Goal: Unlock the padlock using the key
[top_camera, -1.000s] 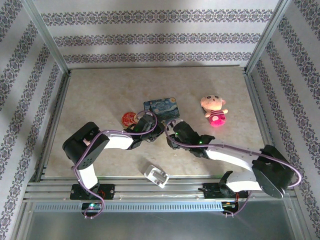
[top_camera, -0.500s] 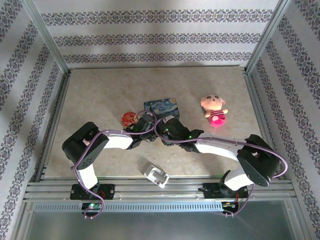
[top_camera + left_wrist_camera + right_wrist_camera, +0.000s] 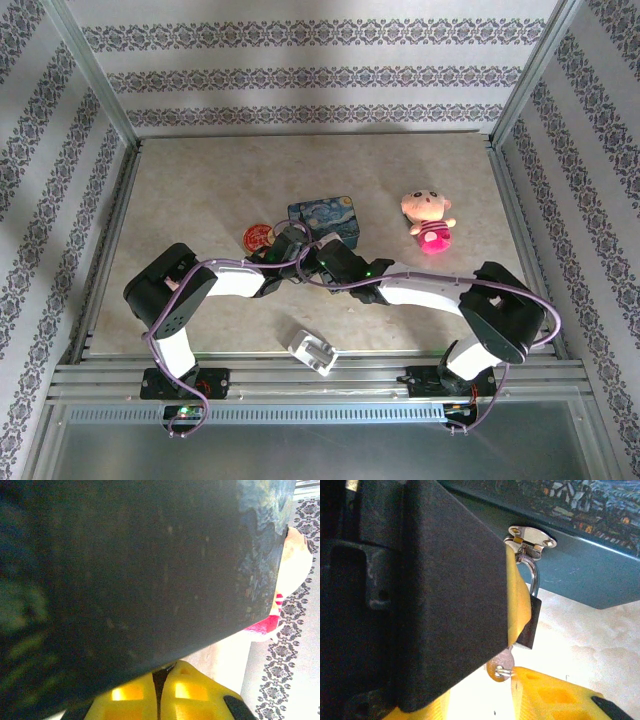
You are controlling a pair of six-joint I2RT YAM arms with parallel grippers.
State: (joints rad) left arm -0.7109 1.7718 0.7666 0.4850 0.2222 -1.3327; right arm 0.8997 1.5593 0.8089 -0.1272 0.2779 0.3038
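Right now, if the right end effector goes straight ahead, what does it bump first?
Probably the key, sticking out under the padlock, just ahead of the open right end effector. Depth is hard to judge here.

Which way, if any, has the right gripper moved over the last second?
Yes. The right gripper has slid left, away from the pink doll toward the blue tin's front.

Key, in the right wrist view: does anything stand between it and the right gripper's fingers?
Nothing visible does. The key hangs under the padlock, in the open gap of the right gripper; the left gripper sits against the padlock's side, not in the way.
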